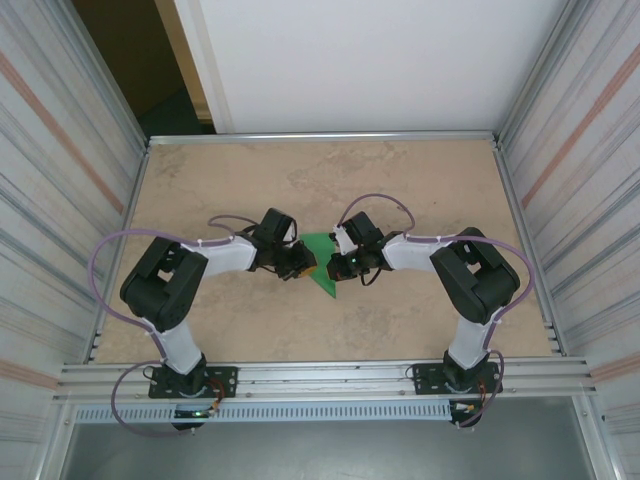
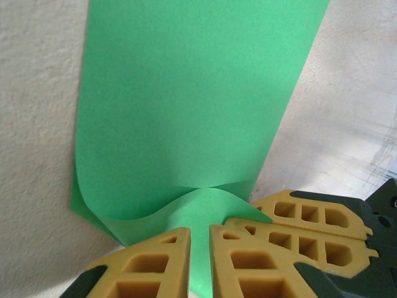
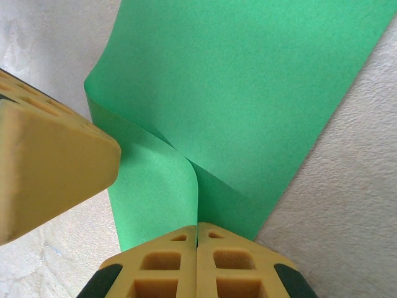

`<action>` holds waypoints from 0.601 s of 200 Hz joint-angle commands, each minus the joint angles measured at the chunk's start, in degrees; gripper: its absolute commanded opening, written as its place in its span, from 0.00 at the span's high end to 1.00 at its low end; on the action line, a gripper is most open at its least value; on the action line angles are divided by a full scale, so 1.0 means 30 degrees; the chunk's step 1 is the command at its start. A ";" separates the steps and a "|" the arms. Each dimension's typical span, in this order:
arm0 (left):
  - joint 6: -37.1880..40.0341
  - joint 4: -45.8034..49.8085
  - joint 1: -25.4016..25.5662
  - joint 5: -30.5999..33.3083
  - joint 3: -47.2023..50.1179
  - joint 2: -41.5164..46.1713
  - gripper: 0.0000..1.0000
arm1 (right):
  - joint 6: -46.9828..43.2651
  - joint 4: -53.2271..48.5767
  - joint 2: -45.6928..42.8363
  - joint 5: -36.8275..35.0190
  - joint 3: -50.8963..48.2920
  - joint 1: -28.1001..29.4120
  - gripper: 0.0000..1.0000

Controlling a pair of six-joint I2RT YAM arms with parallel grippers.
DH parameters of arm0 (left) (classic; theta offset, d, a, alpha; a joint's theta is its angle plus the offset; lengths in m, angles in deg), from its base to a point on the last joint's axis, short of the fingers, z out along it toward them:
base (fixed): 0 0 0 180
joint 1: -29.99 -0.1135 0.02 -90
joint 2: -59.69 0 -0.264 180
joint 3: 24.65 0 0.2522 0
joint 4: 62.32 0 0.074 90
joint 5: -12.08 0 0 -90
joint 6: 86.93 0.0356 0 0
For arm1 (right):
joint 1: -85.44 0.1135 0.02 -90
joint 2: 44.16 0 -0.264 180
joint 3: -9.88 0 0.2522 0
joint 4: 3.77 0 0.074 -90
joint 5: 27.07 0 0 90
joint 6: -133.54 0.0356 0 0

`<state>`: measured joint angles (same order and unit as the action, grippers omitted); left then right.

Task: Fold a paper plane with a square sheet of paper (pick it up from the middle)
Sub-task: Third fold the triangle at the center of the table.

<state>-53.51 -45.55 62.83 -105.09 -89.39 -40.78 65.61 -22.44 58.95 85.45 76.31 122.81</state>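
At the middle of the table [image 1: 420, 190], between the two arms, the paper [image 1: 321, 282] lies partly lifted, a green wedge pointing toward the near edge. The left gripper [image 1: 297, 263] is loosely around one edge of the sheet, its fingers [image 2: 155, 270] a sliver apart with green showing in the slit. The right gripper [image 1: 340, 264] has its fingers [image 3: 167, 273] pressed together, pinching the sheet where a soft bend runs into the tips. From the wrists, the paper curls over on itself in a rounded roll, not a sharp crease, and the rest lies flat on the table. The grippers sit just beside each other, so the main risk, as I judge it, is that they pull in opposite directions and tear the thin sheet, or that their fingers bump. A shallow pinch could also let the edge slip out. Pressing the roll flat while its edges are misaligned would set a crooked fold.
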 commanded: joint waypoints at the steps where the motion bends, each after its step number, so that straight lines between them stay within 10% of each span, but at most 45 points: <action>1: 0.0524 0.0318 0.0056 -0.0426 -0.0191 -0.0331 0.83 | 0.0204 -0.0756 0.0411 -0.0108 0.0331 -0.0114 0.98; 77: 0.0472 0.1691 0.0013 0.0409 -0.0412 -0.1274 0.83 | 0.0298 -0.1007 0.0309 -0.0183 0.0517 -0.0114 0.95; 120: 0.0402 0.2525 0.0016 0.1046 -0.0322 -0.1617 0.83 | 0.1966 -0.2186 -0.0752 -0.0380 0.1251 -0.0448 0.69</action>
<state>-53.11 -43.52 62.83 -105.20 -90.46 -43.45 67.38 -24.65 58.91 85.47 77.84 122.81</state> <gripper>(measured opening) 0.165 0.263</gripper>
